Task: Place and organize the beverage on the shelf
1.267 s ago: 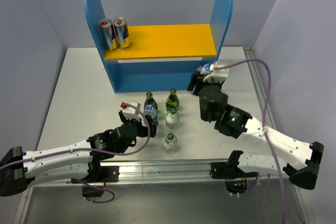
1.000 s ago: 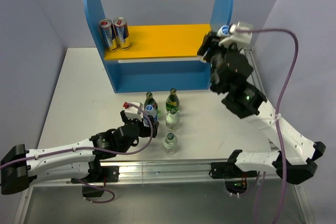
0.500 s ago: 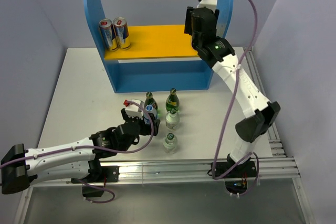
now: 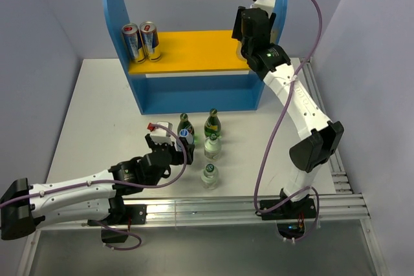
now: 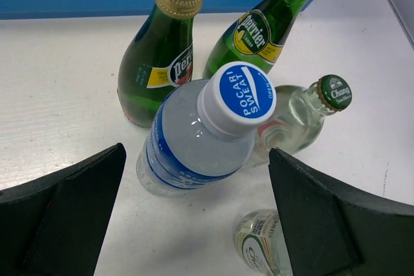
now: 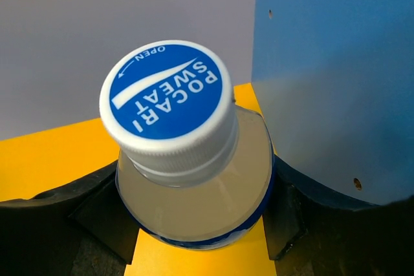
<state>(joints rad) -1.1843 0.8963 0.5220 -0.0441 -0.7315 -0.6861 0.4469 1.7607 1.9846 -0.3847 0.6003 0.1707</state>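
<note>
1. The right hand [image 4: 244,37] is closed on a plastic bottle [image 6: 194,192] with a blue and white cap. Its fingers press the body from both sides, below the shoulder.
2. This bottle is upright, with its long axis vertical. It is above the right end of the yellow upper board [image 4: 194,50] of the shelf [image 4: 194,92], just beside the right side panel [image 6: 323,63]. I cannot tell whether its base already touches the board.
3. I judge that the coming move is straight down, then a release. The narrow gap to the panel needs care.
4. The left hand [image 5: 194,211] is wide open and grips nothing. A second plastic bottle [image 5: 194,140] stands on the surface [image 5: 65,114] directly in front of it, between the two fingers but apart from both.
5. Two green bottles [image 5: 162,63] stand just behind that one, and two short clear bottles [image 5: 297,117] are near its right side. The left arm is therefore the nearer one for all five.
6. Two cans [image 4: 141,42] occupy the left end of the board, well apart from the right hand.
</note>
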